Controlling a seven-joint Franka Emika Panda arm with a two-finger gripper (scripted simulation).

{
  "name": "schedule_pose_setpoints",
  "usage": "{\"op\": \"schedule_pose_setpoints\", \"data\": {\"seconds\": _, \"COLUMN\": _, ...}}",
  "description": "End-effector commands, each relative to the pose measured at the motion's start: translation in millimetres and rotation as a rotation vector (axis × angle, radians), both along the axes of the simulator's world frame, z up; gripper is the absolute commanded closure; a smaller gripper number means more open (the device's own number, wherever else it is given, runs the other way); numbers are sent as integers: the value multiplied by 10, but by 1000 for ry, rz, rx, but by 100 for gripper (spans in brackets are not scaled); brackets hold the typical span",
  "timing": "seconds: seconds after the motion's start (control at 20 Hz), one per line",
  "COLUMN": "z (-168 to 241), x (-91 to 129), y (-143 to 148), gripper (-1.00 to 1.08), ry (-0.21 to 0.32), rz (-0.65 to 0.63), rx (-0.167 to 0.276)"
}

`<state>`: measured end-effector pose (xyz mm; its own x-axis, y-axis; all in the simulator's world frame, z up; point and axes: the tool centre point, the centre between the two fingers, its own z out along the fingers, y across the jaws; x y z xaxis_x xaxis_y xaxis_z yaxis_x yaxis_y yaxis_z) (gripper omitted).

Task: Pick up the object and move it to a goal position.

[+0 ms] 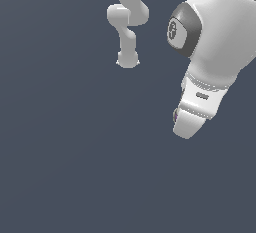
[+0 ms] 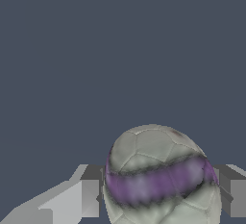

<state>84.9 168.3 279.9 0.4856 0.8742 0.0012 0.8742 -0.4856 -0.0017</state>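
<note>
In the wrist view the ball [image 2: 158,175], pale cream-grey with a purple band, sits between my two grey fingers [image 2: 90,196]. Both fingers touch its sides, so my gripper [image 2: 161,196] is shut on it. In the exterior view my white gripper [image 1: 189,123] points down at the exterior view's right. It hides almost all of the ball; only a small purple sliver [image 1: 175,115] shows at its edge. The ball is held above the floor.
The plain dark grey-blue floor [image 1: 75,152] fills both views. The arm's base and lower links [image 1: 127,37] stand at the back, towards the middle of the exterior view. No other objects are in view.
</note>
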Motion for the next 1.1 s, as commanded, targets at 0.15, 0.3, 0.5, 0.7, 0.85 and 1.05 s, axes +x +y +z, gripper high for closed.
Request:
{"op": "schedule_pose_setpoints", "data": {"seconds": 0.15, "z": 289, "x": 114, "y": 81, "gripper": 108, "ry": -1, "rz": -1, "rx": 0}}
{"op": "schedule_pose_setpoints", "data": {"seconds": 0.3, "z": 414, "x": 167, "y": 117, "gripper": 108, "ry": -1, "rz": -1, "rx": -1}}
{"op": "schedule_pose_setpoints", "data": {"seconds": 0.5, "z": 555, "x": 228, "y": 159, "gripper": 108, "ry": -1, "rz": -1, "rx": -1}}
{"op": "schedule_pose_setpoints", "data": {"seconds": 0.7, "z": 654, "x": 273, "y": 188, "gripper": 108, "ry": -1, "rz": -1, "rx": -1}}
{"op": "schedule_pose_setpoints", "data": {"seconds": 0.85, "z": 704, "x": 297, "y": 205, "gripper": 108, "ry": -1, "rz": -1, "rx": -2}}
{"op": "schedule_pose_setpoints", "data": {"seconds": 1.05, "z": 746, "x": 319, "y": 217, "gripper": 108, "ry": -1, "rz": -1, "rx": -2}}
